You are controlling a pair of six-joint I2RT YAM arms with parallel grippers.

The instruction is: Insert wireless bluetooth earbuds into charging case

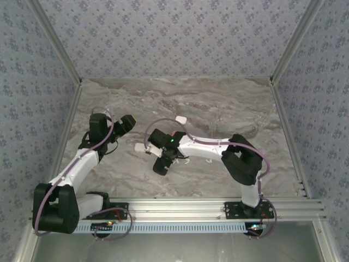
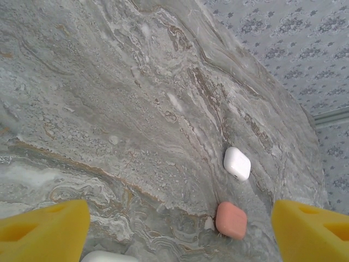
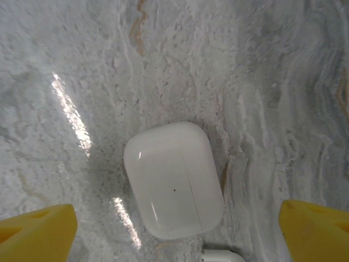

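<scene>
White and glossy, a closed charging case (image 3: pixel 173 180) lies flat on the marble table (image 3: pixel 82 54), straight in front of the right gripper (image 3: pixel 177 210). It sits centred between the two yellow fingers (image 3: pixel 35 232), which stand spread wide and touch nothing. Close against the case's nearer end a rounded white piece (image 3: pixel 221 255) peeks in; I cannot tell whether it is an earbud.

The left gripper (image 2: pixel 180 210) hangs with its fingers spread just as wide, pinching nothing. Ahead of it, toward its right finger, lie a second white case (image 2: pixel 236 163) and, nearer, a pink case (image 2: pixel 231 220), the two apart. A tiny white bit (image 2: pixel 209 222) touches the pink case's left side, too small to name. A white rim (image 2: pixel 109 256) shows beside its left finger. Bare marble lies between this gripper and those cases.

Counted: two whole white cases, one pink case, at least three small white pieces.
</scene>
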